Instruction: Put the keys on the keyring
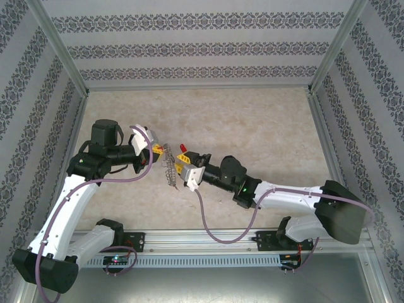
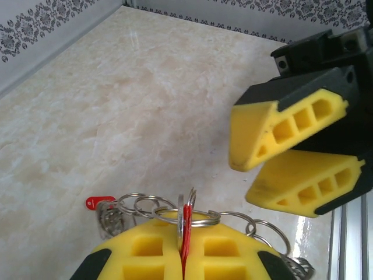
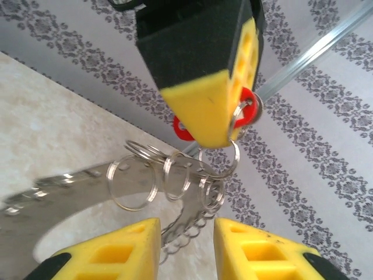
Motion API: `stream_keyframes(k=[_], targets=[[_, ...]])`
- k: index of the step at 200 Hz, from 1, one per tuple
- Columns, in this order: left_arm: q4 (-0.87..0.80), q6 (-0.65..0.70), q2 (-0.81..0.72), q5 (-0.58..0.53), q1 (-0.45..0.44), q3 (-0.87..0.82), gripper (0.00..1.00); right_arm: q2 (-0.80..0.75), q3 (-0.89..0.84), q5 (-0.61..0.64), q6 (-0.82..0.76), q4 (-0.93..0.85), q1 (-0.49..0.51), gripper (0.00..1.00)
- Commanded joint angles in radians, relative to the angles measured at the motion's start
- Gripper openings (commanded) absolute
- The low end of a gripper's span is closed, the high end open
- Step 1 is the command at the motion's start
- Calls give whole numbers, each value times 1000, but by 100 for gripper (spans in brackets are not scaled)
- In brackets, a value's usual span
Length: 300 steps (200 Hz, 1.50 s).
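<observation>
Left wrist view, nearest first. The left pincer (image 1: 155, 150) was shut hard, its two yellow pads pressed flat on the red plastic head of a key (image 2: 186, 245). The head sat edge-on in the seam between the pads, a red sliver standing just proud of the tips. The keyring (image 1: 169, 169) lay right at those tips: a thin silver wire ring crossed the top of the pads and passed round the key's head, with more small rings linked off it to either side. Just beyond on the left, a second key (image 2: 98, 202) with a red head lay among the rings, apart from the pads. Further out, the right pincer (image 3: 186, 228) faced in from the upper right, clear of the rings, over the pale marbled table (image 2: 145, 87).

Right wrist view. The right pincer was partly open, with a modest gap between its pads and nothing clamped. The keyring's bumpy, bead-like chain hung in line with that gap, just past the tips; contact with either pad could not be told. Beyond it several plain wire rings overlapped in a row, rising to the left pincer and the pinched red head. A patterned wall (image 3: 87, 64) stood behind.

Top view. The keyring dangled as a short silvery string between the two pincers.
</observation>
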Motion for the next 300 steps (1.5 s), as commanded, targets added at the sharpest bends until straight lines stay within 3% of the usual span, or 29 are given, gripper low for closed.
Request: stream_keyframes(k=[1, 80, 107, 162, 203, 254, 300], targets=[[58, -69, -6, -12, 4, 47, 0, -43, 33, -64, -62, -119, -7, 31], [13, -188, 32, -63, 5, 89, 0, -114, 75, -138, -45, -218, -29, 36], [19, -216, 42, -57, 4, 95, 0, -85, 94, -56, -51, -189, -27, 49], [17, -216, 26, -27, 4, 92, 0, -20, 159, 58, -70, -198, -16, 50], [9, -210, 23, -25, 4, 99, 0, 13, 172, 42, -113, -200, -13, 54], [13, -210, 19, -17, 4, 99, 0, 64, 220, 146, -151, -178, -6, 52], [19, -207, 20, -12, 5, 96, 0, 76, 248, 162, -158, -182, -8, 39]])
